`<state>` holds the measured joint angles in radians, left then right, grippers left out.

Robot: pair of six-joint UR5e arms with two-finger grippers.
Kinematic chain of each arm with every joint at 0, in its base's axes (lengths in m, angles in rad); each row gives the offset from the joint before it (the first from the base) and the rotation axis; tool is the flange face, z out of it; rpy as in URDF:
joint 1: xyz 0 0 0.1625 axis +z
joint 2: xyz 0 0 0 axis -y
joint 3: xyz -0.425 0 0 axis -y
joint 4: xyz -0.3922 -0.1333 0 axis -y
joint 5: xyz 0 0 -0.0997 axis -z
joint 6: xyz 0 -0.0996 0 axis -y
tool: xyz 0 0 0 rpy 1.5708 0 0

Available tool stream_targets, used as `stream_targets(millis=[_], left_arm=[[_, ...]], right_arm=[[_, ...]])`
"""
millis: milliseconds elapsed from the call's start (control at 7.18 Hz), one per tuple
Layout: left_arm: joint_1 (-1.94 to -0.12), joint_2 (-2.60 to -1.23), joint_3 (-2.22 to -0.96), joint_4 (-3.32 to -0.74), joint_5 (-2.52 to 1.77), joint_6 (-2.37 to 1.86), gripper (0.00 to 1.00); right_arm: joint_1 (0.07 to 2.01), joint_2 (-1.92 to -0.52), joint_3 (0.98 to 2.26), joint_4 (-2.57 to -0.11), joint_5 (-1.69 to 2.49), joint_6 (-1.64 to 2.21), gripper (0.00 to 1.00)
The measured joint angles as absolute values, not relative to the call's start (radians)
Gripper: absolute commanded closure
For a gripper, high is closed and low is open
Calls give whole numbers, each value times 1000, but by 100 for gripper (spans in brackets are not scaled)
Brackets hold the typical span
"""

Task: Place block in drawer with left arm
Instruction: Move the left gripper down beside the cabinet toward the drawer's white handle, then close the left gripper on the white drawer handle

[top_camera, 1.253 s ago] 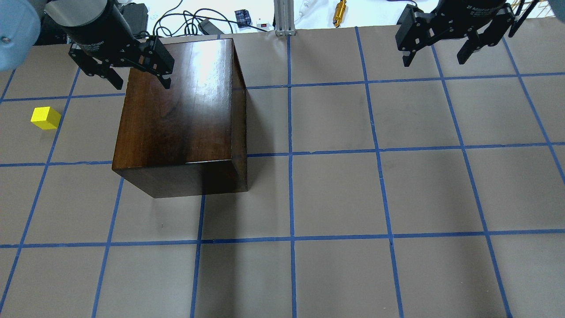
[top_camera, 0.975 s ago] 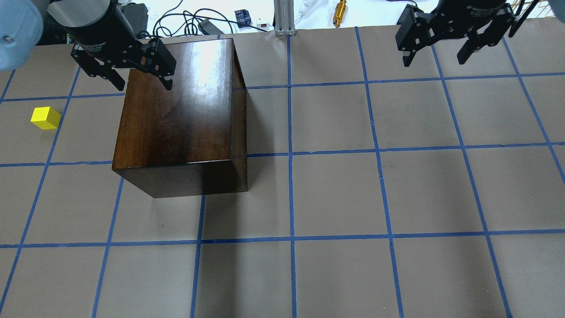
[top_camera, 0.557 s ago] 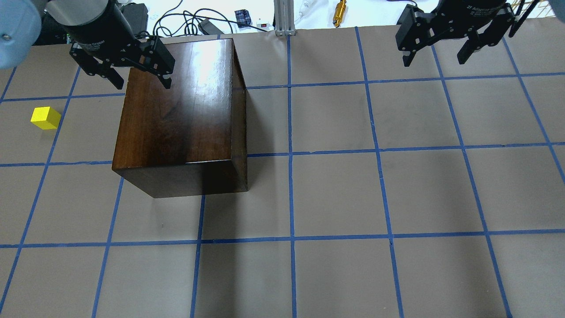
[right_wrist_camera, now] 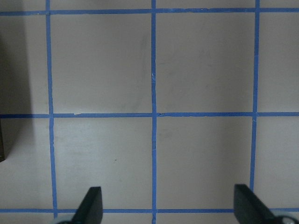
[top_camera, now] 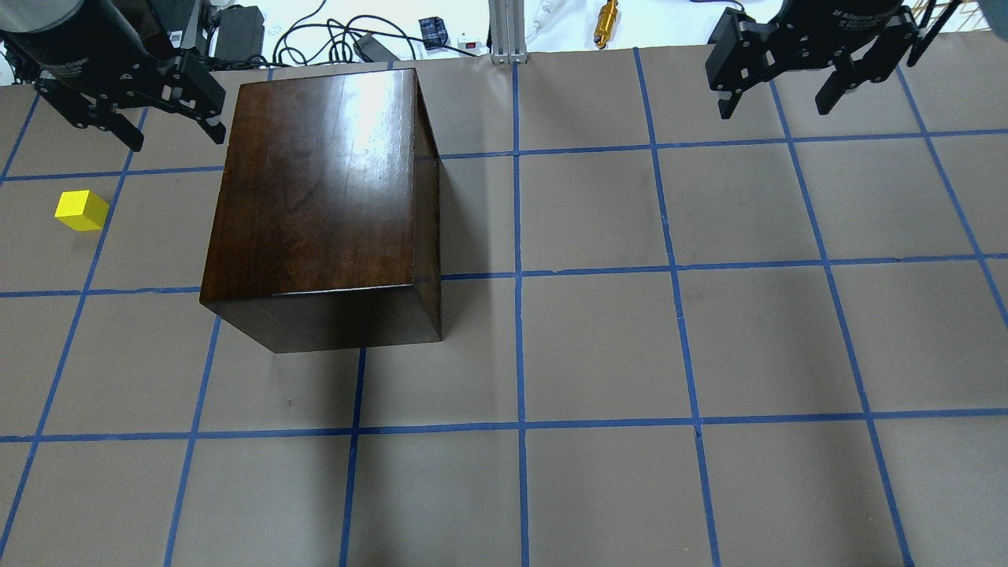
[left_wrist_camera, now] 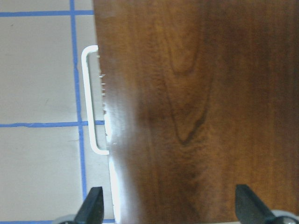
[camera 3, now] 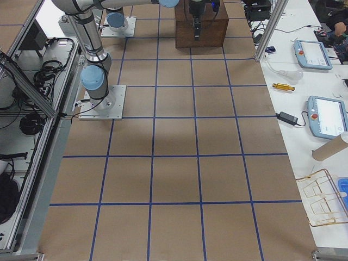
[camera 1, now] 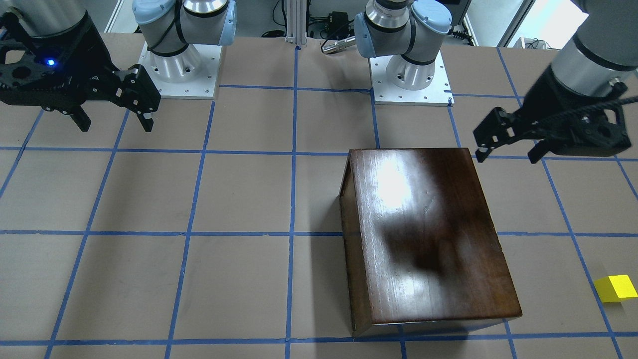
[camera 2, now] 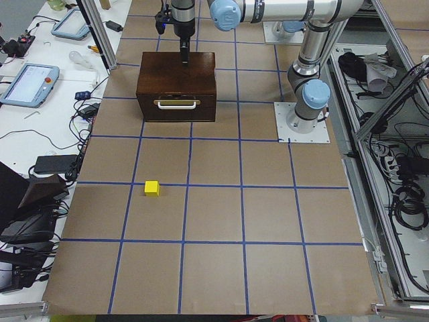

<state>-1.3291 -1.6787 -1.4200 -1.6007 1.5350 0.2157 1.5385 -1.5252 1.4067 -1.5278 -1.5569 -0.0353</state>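
We saw that the left gripper (top_camera: 175, 140) had slid off the wooden box (top_camera: 315, 181) toward the block (top_camera: 81, 211), jaws wide, holding nothing.

Worktop (top_camera: 598, 346): brown cover w/ blue tape grid (top_camera: 520, 425). Past far edge: alu post (top_camera: 502, 31) at mid, brass cylinder (top_camera: 606, 22) near it, black cables (top_camera: 315, 35) twd far-left corner. Grey-blue pendant (camera 3: 326, 115) lies there too.
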Motion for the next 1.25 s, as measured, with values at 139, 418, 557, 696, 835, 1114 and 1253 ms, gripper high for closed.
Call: stream_targets(millis=[139, 418, 557, 696, 835, 1114, 1253], left_arm=[[-1269, -1702, -1418, -1598, 1529, 275, 0], [-1159, -1764, -1418, -1584, 1492, 382, 0], [-1115, -1802, -1419, -1579, 1461, 413, 0], [-1081, -1844, -1421, -1572, 1431, 447, 0], [-1057, -1881, -1425, -1566, 1406, 476, 0], [-1041, -1934, -1438, -1556, 1357, 492, 1], [-1049, -1943, -1455, -1550, 1336, 511, 2]], right_arm=[[1539, -1525, 1407, -1528, -1557, -35, 0], [1539, -1525, 1407, -1528, -1557, -35, 0], [1539, -1526, 1407, -1528, -1557, -35, 0], [1539, -1526, 1407, -1528, -1557, -35, 0], [1539, -1525, 1407, -1528, -1557, -35, 0], [1539, -1525, 1407, -1528, -1557, -35, 0], [1539, -1525, 1407, -1528, -1557, -35, 0]])
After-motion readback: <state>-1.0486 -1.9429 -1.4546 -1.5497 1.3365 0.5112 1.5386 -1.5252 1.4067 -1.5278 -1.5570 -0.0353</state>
